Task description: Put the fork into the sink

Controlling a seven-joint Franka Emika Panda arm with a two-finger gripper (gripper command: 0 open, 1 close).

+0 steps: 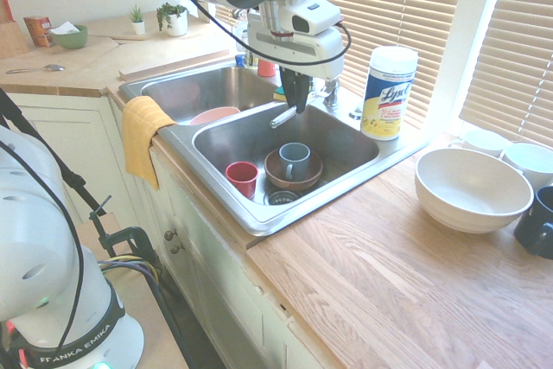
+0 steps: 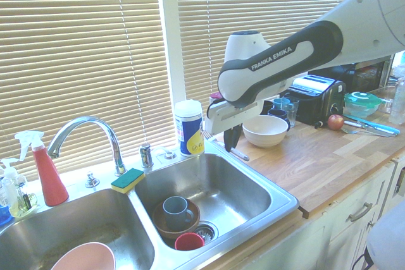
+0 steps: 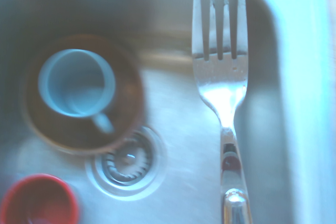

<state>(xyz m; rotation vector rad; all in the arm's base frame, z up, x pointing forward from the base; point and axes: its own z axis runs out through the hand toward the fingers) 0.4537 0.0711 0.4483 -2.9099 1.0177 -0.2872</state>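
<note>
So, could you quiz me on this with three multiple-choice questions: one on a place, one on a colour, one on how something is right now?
1. Where is the blue mug?
A) on the counter
B) in the brown bowl
C) in the white bowl

2. What colour is the hanging cloth?
A) yellow-orange
B) green
C) red

3. How is the fork now?
A) lying in the sink
B) lying on the counter
C) held by the gripper

1 B: the brown bowl's rim shows around it.
2 A: its folds look yellow-orange.
3 C: both outside views show it raised, at the gripper's tips.
</note>
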